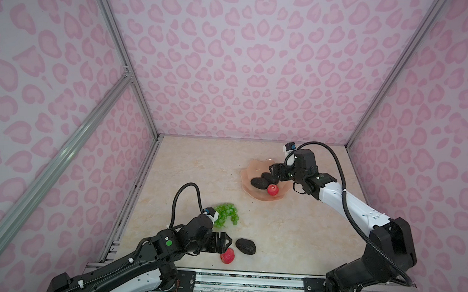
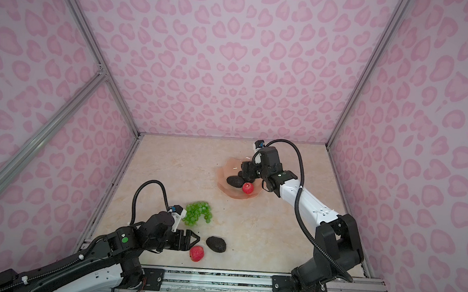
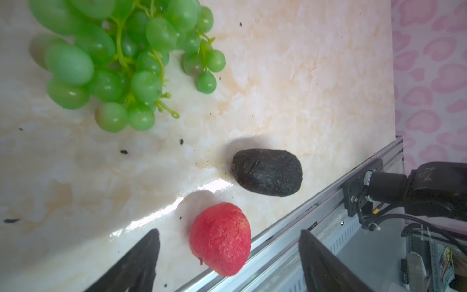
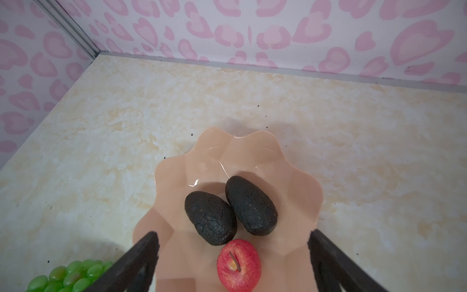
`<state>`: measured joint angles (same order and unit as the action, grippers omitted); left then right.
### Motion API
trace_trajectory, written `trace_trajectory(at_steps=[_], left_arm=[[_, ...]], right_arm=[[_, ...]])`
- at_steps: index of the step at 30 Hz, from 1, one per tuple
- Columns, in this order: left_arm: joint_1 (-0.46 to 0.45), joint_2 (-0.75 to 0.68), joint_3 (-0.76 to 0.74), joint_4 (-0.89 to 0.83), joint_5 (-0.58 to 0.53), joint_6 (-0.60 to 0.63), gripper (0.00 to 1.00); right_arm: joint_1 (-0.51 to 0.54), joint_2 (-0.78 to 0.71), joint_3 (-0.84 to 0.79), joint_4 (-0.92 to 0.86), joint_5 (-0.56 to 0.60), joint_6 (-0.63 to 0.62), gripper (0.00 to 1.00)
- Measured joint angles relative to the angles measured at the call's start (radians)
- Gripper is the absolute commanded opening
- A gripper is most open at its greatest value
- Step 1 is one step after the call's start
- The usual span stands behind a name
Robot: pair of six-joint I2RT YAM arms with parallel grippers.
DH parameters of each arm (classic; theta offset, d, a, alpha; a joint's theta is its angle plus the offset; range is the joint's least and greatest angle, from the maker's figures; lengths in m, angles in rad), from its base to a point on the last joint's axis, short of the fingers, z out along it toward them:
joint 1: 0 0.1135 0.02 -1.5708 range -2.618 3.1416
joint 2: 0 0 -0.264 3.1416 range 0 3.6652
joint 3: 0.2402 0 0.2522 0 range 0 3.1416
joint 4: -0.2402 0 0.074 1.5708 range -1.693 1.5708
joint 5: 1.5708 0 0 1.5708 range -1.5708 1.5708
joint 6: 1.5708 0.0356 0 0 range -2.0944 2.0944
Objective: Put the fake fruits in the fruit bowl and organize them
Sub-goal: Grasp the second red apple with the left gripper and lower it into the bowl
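Near left: left gripper (image 1: 224, 243), fingers spread and empty, flanks the near apple (image 1: 227, 255) at the counter's (image 1: 291, 235) near edge; a glancing close could roll it off. Beyond: one avocado (image 1: 245, 246), one grape bunch (image 1: 226, 213). Far right: right gripper (image 1: 275, 173), fingers spread and empty, above the fruit bowl (image 4: 290, 182) holding two avocados (image 4: 209, 217) and one apple (image 4: 238, 265).

Enclosed cell with pink heart-print walls (image 1: 32, 110) and cream marbled tabletop (image 1: 292, 227).
Back wall (image 1: 258, 97) beyond the right claw (image 1: 274, 174), met by a thin metal strip (image 4: 278, 68); aluminium corner posts (image 1: 122, 48) far to either side; slotted rail (image 1: 246, 279) along the near edge behind the left claw (image 1: 228, 244); glare streak (image 3: 164, 209) just ahead of it.
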<state>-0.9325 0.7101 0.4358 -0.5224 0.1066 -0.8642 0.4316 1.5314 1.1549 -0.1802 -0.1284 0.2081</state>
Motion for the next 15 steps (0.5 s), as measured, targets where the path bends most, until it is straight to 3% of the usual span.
trace_trajectory(at_steps=[10,15], left_arm=[[-0.105,0.099,-0.033,0.027,-0.044,-0.044,0.87],[-0.134,0.159,-0.039,0.082,-0.051,-0.054,0.8]], right_arm=[[-0.003,-0.029,-0.059,-0.002,0.006,0.017,0.95],[-0.006,-0.029,-0.074,-0.003,0.016,0.022,0.95]])
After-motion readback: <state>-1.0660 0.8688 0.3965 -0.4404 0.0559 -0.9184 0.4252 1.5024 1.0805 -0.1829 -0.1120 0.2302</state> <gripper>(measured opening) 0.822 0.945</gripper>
